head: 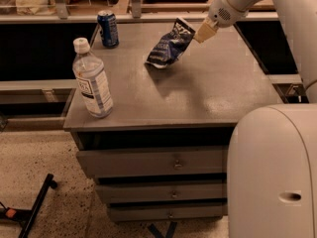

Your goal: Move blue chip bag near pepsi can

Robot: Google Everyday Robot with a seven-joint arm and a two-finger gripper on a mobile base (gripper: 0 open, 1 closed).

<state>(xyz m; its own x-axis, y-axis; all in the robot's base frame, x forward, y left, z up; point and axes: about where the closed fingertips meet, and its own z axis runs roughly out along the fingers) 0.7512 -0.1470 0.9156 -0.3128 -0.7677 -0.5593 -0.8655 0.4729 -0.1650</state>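
A drawer cabinet point(213, 98) holds a water bottle point(92, 81) at its front left. Over its back middle the gripper point(200, 32) pinches the upper corner of the tilted blue chip bag point(171, 44), apart from the pepsi can point(108, 29) at back left.

White rounded arm point(292, 29) — beige gripper point(200, 33) (upper right).

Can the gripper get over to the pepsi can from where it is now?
Probably yes. The gripper, shut on a corner of the blue chip bag, has only bare tabletop between it and the pepsi can by the far edge. The water bottle stands toward the front, off that path.
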